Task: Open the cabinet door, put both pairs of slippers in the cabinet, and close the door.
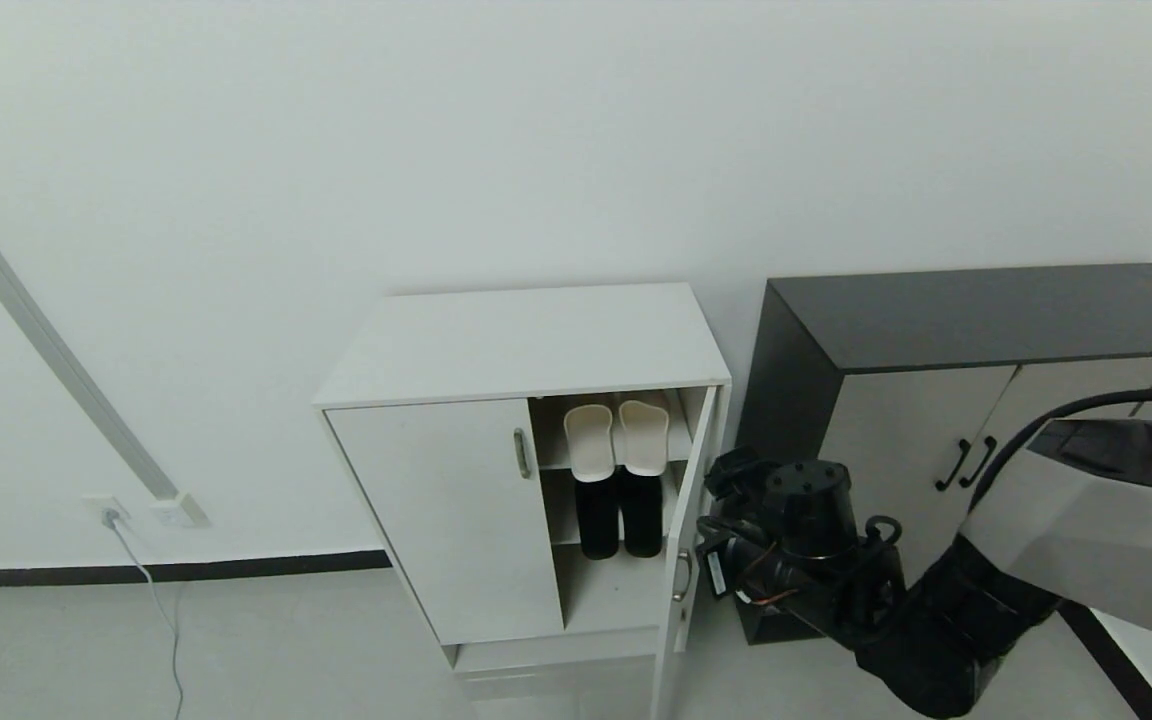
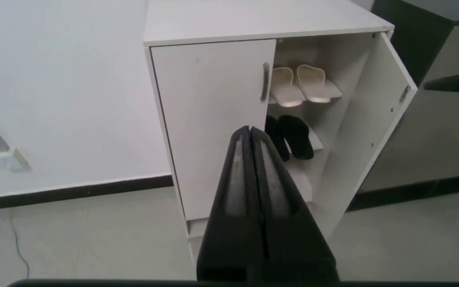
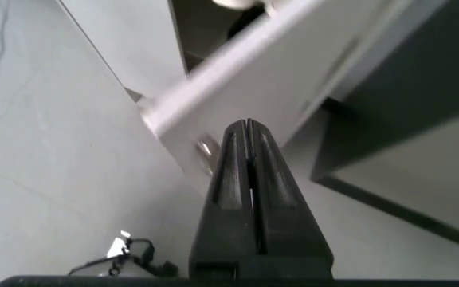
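step: last one, closing the door. Both pairs look stowed, so I judge the task nearly done.
cabinet (image 1: 521, 340): white, centre of the head frame, against the wall.
white pair (image 1: 616, 440): upper shelf, side by side, ends hanging past the shelf edge.
black pair (image 1: 619, 515): shelf below, directly under the white pair.
door (image 1: 688, 500): right-hand leaf, swung wide open and seen nearly edge-on just right of the opening. The left leaf (image 1: 446, 510) is closed.
right claw (image 3: 248, 127): clenched, nothing in it. Sits on the outer side of the door, close to the handle (image 3: 205, 149). Can't tell if the tip touches the panel.
left claw (image 2: 250, 135): clenched, empty, held back in front of the cabinet, well apart from it.
next: push the door's outer face toward the opening, contact kept near the free edge for leverage. Follow the hinge arc so the tip doesn't slide off or snag the handle.
risk: the slipper ends overhang the shelves. I judge they may catch the door before it seats.
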